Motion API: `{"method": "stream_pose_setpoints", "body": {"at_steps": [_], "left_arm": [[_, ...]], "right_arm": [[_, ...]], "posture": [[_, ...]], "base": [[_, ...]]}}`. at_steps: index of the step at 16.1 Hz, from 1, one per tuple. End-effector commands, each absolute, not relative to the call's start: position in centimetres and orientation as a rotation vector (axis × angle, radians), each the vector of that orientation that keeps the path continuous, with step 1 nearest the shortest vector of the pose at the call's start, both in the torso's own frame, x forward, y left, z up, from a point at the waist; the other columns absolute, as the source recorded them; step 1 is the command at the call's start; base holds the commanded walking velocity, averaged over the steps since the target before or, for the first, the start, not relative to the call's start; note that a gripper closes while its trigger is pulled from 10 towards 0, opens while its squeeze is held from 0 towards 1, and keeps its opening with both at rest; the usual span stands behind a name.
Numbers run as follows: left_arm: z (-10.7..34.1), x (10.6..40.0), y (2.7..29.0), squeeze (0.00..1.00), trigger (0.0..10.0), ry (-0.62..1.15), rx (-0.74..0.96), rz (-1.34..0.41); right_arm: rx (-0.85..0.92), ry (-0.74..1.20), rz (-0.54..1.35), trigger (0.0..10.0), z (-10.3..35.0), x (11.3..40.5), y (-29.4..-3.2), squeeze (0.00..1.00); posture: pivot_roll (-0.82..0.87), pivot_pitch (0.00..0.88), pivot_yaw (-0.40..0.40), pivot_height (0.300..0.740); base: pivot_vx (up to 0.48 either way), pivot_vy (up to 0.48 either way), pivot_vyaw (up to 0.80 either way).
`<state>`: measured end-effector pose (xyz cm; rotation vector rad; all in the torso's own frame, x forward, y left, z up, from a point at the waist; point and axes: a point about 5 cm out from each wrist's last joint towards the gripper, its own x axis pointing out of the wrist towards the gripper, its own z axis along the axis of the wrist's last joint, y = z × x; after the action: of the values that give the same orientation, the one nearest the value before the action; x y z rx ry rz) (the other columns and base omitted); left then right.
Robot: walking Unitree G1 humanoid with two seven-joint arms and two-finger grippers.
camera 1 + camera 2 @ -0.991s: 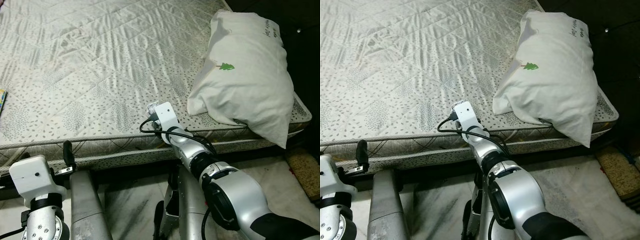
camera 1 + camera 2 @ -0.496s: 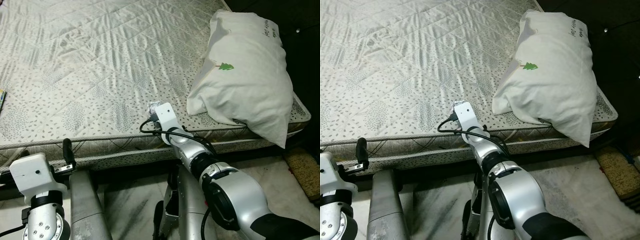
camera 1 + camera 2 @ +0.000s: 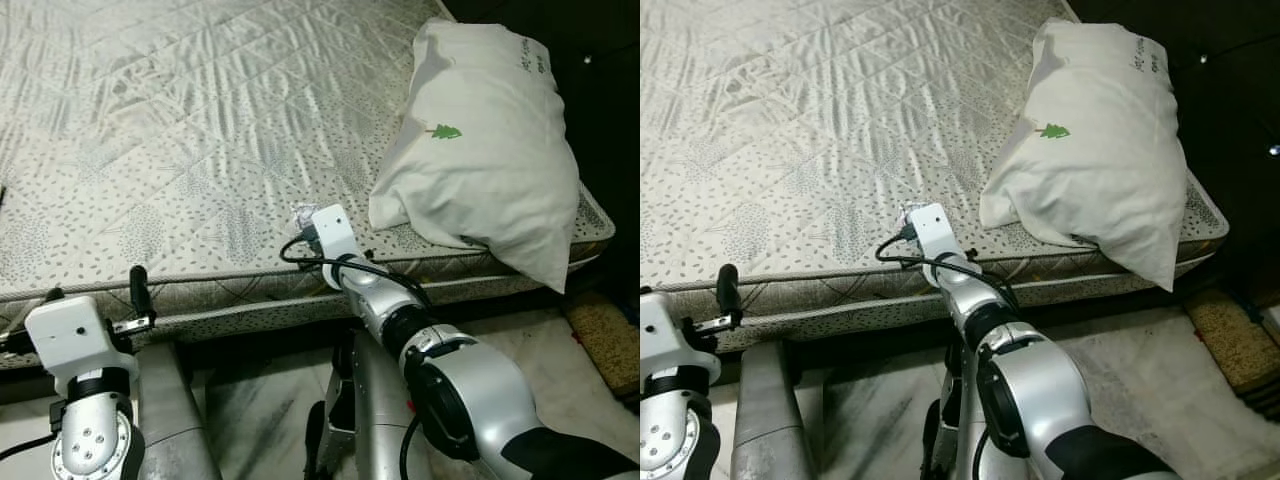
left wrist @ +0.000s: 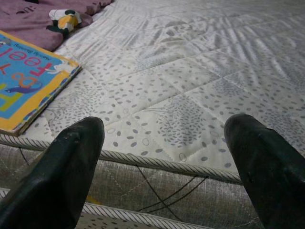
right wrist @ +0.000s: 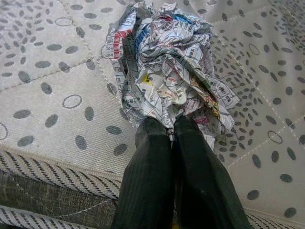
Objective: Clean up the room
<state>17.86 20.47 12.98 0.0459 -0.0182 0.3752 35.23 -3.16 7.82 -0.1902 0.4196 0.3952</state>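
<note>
The right gripper [image 5: 172,131] has its two black fingers pressed together on the near edge of a crumpled printed paper wad [image 5: 167,71], which lies on the mattress [image 3: 180,130] just beyond the fingertips (its far side is hidden behind its own folds). The left gripper [image 4: 167,157] stands wide apart and holds nothing; past it a picture book [image 4: 28,86] is cut off by the frame, with a pillow [image 3: 480,160] off beside the right arm
</note>
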Motion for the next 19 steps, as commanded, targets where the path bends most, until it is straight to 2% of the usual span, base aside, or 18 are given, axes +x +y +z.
{"method": "stream_pose_setpoints", "body": {"at_steps": [1, 5, 9, 10, 11, 12, 18, 19], "left_arm": [[12.7, 18.0, 20.4, 0.00, 10.0, -0.011, 0.043, 0.373], [12.8, 19.5, 20.6, 0.00, 10.0, -0.033, 0.039, 0.362], [12.8, 21.7, 20.2, 0.00, 10.0, -0.061, 0.024, 0.318], [12.7, 22.0, 20.3, 0.00, 10.0, -0.065, 0.021, 0.310], [12.6, 22.2, 20.5, 0.00, 10.0, -0.065, 0.017, 0.306], [12.3, 22.3, 20.7, 0.00, 10.0, -0.060, 0.019, 0.306], [11.9, 22.3, 20.4, 0.00, 10.0, -0.056, 0.017, 0.248], [11.8, 21.9, 20.3, 0.00, 10.0, -0.045, 0.027, 0.226]], "right_arm": [[-0.135, 0.429, 0.409, 0.0, 7.5, 34.8, -2.5, 0.00], [-0.044, 0.347, 0.426, 0.0, 9.4, 36.2, -3.8, 0.00], [0.039, 0.236, 0.429, 0.0, 10.9, 37.4, -7.5, 0.00], [0.050, 0.193, 0.452, 3.1, 11.0, 37.2, -8.5, 0.00], [0.065, 0.153, 0.462, 9.3, 11.1, 36.9, -9.4, 0.00], [0.101, 0.135, 0.456, 10.0, 10.8, 36.3, -10.4, 0.00], [0.133, 0.157, 0.417, 10.0, 9.2, 31.5, -15.8, 0.00], [0.007, 0.155, 0.458, 10.0, 9.3, 30.5, -16.4, 0.00]], "posture": [[0.26, 0.125, -0.211, 0.522], [0.21, 0.076, -0.192, 0.522], [0.14, 0.000, -0.153, 0.522], [0.12, 0.000, -0.139, 0.522], [0.11, 0.000, -0.126, 0.522], [0.10, 0.000, -0.116, 0.522], [0.04, 0.000, -0.054, 0.522], [0.03, 0.000, -0.026, 0.522]], "base": [[0.000, 0.000, 0.00], [0.000, 0.000, 0.00], [0.000, 0.000, 0.00], [0.000, 0.000, 0.00], [0.000, 0.000, 0.00], [0.000, 0.000, 0.00], [0.000, 0.000, 0.00], [0.000, 0.000, 0.00]]}}
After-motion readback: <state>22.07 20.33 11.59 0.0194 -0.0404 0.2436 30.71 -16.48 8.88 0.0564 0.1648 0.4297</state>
